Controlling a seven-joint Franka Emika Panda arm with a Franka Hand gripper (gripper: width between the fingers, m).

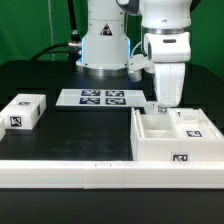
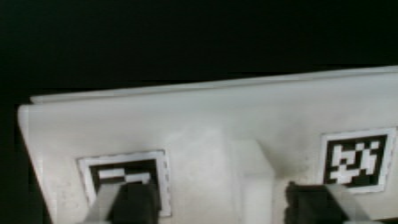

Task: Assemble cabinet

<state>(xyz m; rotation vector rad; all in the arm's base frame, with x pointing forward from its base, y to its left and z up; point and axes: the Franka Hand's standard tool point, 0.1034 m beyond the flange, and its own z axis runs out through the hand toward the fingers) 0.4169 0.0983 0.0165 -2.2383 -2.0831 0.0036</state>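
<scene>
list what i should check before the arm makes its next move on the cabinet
1. Jaws apart: ok, wide open in the wrist view.
2. Jaws at the cabinet: ok, at its far side.
3. Jaws touching the cabinet: cannot tell.
4. Small white block out of the way: ok, well off at the exterior view's left.
5. Marker board uncovered: ok.

Black table [image 1: 80,130] with cabinet [image 1: 160,150], marker board [image 1: 100,98]

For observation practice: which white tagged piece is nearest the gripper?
The cabinet, the large box at the gripper on the exterior view's right; the small block sits on that view's left.
</scene>
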